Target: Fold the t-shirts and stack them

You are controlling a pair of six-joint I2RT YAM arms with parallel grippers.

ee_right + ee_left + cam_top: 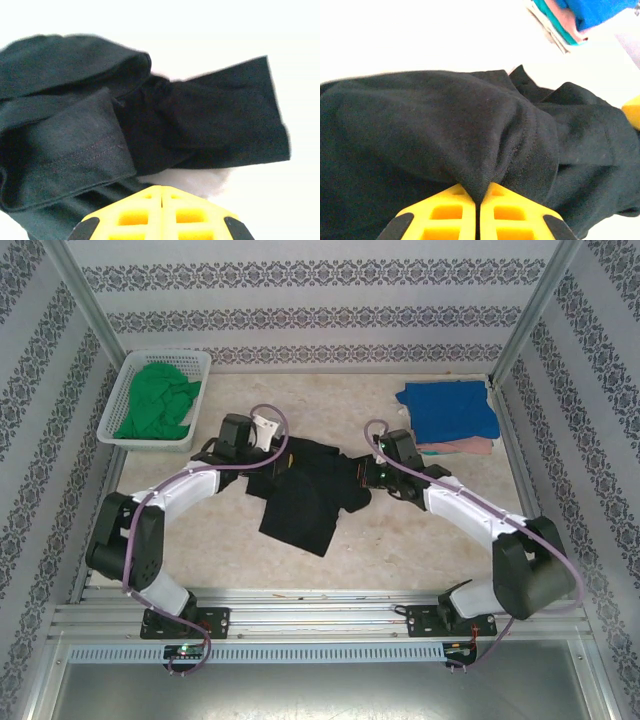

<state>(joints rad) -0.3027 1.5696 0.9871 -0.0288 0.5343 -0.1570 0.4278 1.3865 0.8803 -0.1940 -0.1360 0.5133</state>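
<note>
Black knit t-shirt [300, 502], rumpled, hem-stitched

A robotics lab test cell, not a home: aluminium frame posts [92, 305] hold wallpaper-printed wall panels [300, 280] around a pale marbled desk [400, 550], with two robot arms [180, 485] bolted to slotted metal rails [320, 625].

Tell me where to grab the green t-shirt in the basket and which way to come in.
Pinch the bunched folds heaped at the middle of the green t-shirt, coming straight down from above. It lies crumpled inside the white basket, whose walls would likely block any sideways approach.
</note>
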